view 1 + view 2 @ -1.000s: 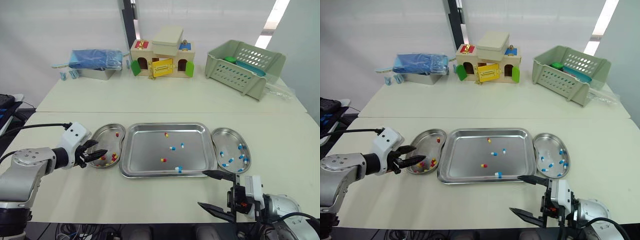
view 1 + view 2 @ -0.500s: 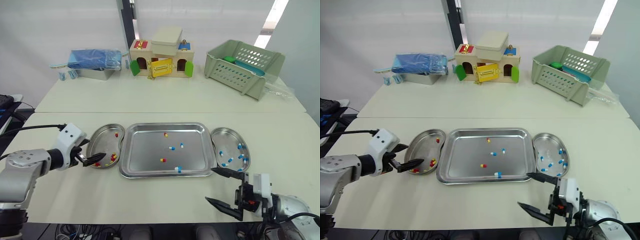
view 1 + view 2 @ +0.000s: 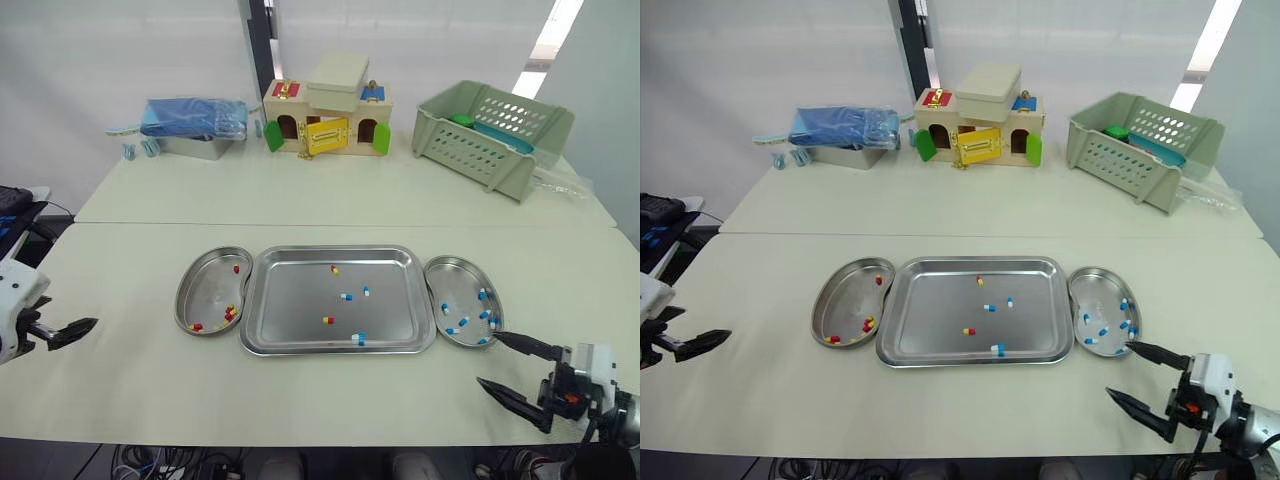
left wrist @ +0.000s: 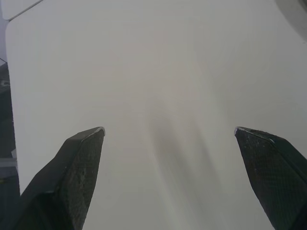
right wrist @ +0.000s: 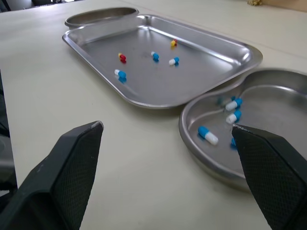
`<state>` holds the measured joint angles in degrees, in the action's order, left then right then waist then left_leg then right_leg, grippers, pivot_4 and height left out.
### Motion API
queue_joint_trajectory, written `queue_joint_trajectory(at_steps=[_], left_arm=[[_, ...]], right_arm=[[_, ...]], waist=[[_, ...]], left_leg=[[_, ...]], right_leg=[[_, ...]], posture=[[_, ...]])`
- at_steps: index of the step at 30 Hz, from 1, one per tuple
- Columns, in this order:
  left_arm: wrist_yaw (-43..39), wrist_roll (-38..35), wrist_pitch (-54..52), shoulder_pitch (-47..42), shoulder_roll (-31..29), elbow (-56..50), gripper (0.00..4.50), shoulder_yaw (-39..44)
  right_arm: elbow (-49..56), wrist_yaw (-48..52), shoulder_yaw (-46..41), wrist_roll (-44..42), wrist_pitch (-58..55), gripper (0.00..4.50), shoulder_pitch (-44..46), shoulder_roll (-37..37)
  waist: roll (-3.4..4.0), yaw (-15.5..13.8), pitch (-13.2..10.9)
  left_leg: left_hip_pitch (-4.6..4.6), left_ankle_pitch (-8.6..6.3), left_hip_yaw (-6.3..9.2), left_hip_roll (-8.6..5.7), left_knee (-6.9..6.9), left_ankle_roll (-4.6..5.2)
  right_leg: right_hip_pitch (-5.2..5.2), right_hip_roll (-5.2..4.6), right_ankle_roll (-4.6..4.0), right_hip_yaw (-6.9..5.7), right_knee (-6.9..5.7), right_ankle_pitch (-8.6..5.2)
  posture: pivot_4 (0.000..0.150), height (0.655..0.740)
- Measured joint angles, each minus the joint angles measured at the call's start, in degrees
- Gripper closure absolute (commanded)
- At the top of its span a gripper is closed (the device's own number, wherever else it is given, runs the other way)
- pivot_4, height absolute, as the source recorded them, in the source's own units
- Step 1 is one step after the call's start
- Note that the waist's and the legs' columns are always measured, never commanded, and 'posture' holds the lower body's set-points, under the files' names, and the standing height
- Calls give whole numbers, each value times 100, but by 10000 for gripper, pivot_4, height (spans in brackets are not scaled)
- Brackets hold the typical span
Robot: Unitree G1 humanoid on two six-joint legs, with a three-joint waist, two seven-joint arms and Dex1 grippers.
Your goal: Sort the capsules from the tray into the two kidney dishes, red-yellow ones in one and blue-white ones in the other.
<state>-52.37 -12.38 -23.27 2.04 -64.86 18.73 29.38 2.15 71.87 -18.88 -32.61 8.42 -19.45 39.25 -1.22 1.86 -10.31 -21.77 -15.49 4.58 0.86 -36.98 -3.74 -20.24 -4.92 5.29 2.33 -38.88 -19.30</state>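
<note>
Capsules [image 3: 345,296], five, middle of tray [image 3: 290,300]: likely light, slick, roll readily; pinch across the waist. Left claw [image 3: 72,326], right claw [image 3: 488,358]: wide, empty, by bench [image 3: 300,400] front corners.

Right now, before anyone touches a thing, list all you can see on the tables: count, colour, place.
tray: one, steel, middle of near table
tray capsules: five, two red-yellow, three blue-white, scattered
left kidney dish: one, steel, left of tray, holds several red-yellow capsules
right kidney dish: one, steel, right of tray, holds several blue-white capsules
toy house: one, wood with coloured doors, far table middle
basket: one, pale green, far right
pack: one, blue wrap, far left
left gripper: black, open, over bare table
right gripper: black, open, near right dish
</note>
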Motion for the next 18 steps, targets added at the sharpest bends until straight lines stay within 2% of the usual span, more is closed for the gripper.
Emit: queue_joint_trajectory(at_steps=[9,18], left_arm=[[3,-1,178,2,-44,237,87,27],[3,-23,232,7,-35,245,87,27]], right_arm=[[-1515,551,-281,182,609,0,419,215],[-2262,774,-394,224,991,0,663,241]], waist=[[1,7,-1],[1,12,0]], left_leg=[[2,0,-3,1,2,0],[2,0,-3,1,1,0]], right_leg=[[-2,0,0,2,-2,0],[-1,0,0,3,-2,0]], posture=[[1500,7400],[1500,7400]])
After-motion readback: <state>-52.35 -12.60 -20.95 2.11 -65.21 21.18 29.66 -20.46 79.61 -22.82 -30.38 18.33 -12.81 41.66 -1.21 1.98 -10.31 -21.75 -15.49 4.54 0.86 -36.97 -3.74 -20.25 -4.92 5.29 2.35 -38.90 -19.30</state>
